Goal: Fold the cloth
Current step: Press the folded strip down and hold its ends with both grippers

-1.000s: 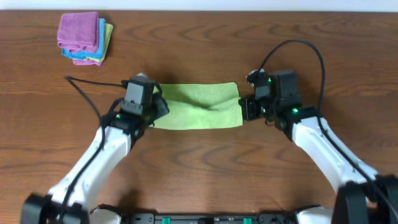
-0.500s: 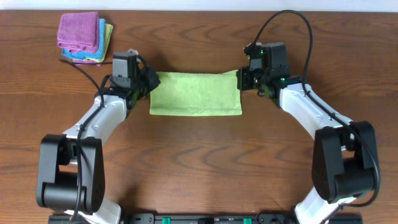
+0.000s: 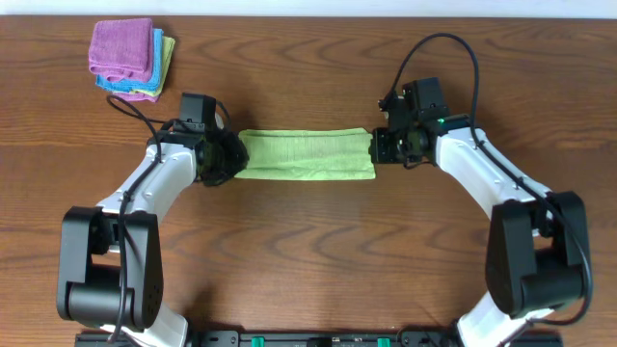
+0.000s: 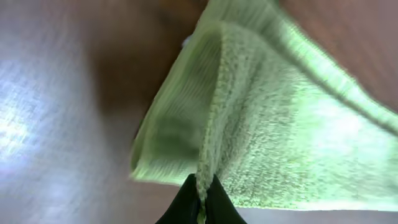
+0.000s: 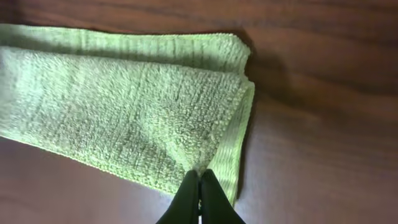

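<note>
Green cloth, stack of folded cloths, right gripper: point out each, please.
green cloth (image 3: 304, 154), overhead view, middle of its upper layer.
stack of folded cloths (image 3: 123, 53), overhead view, its purple top layer.
right gripper (image 5: 199, 177), right wrist view, closed fingertips pinching the cloth's edge.

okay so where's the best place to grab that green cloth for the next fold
By its two short ends, each arm coming in from its own side. The green cloth lies as a long, flat strip, and the left gripper and right gripper pinch the layered edges there.

A stack of folded cloths (image 3: 130, 58) lies on the wooden table (image 3: 308, 260).
</note>
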Robot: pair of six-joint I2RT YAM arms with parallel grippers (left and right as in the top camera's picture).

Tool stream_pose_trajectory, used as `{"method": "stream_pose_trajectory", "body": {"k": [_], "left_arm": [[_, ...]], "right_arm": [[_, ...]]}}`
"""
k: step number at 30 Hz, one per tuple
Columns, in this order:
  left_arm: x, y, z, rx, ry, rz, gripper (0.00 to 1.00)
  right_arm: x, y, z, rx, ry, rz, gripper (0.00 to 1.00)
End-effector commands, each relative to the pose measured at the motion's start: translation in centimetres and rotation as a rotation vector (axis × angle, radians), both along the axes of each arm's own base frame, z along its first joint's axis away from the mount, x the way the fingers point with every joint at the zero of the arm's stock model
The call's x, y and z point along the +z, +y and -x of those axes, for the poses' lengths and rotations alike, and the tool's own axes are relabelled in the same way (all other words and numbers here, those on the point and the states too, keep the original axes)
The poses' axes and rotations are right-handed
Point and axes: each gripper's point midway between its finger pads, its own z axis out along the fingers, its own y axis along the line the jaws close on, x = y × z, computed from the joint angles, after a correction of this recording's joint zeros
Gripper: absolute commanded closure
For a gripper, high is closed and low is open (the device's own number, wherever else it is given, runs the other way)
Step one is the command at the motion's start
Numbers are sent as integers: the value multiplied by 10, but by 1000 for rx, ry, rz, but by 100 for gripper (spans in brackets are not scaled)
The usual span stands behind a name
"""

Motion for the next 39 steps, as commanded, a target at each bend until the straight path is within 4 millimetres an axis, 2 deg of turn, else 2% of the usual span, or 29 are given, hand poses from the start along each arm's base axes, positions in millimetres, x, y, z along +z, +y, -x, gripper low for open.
{"method": "stream_pose_trajectory", "body": {"k": [1,3,4,6,7,9,10,11,12,13,14,16,19,23,27,32,37,38,39], "left_arm": [[10,9,0,-6,-23,-45,94],[9,13,1,0,-19,-63,94],[9,13,0,1,-24,-64,90],[11,12,-5,1,-43,-59,46],[11,11,-7,0,-51,-57,41],[15,10,-11,0,-66,-53,34],[19,10,-13,-1,-78,-52,32],[25,9,-17,-1,-96,-49,33],[34,8,-23,-9,-127,-43,35],[42,7,-29,-22,-161,-45,46],[50,5,-36,-44,-200,-49,65],[61,2,-48,-79,-271,-72,94],[59,3,-55,-82,-301,-137,94],[46,8,-54,-75,-283,-237,94],[30,0,-50,-107,-251,-256,94],[-1,-6,-42,-138,-174,-272,94],[-29,-4,-35,-148,-100,-284,94],[-35,-4,-34,-150,-89,-285,94],[-39,-4,-33,-152,-77,-286,94]], "right_arm": [[21,1,-1,4,-38,-12,99],[18,-2,2,-2,-24,5,99],[18,-3,1,-5,-24,12,91],[18,-3,1,-4,-26,10,48],[18,-3,1,-5,-26,10,36],[19,-3,0,-5,-30,8,20],[22,-1,-1,-1,-36,-2,21],[26,2,-4,3,-52,-15,36],[32,5,-7,9,-73,-32,85],[38,7,-12,12,-100,-44,99],[45,8,-17,10,-131,-53,99],[57,15,-26,20,-198,-63,99],[56,21,-31,29,-227,-43,99],[36,23,-30,26,-212,50,99],[18,26,-29,32,-190,91,99],[-1,26,-27,37,-148,103,99],[0,25,-30,34,-157,105,99],[0,25,-31,32,-160,104,92],[0,23,-31,28,-161,104,71]]}}
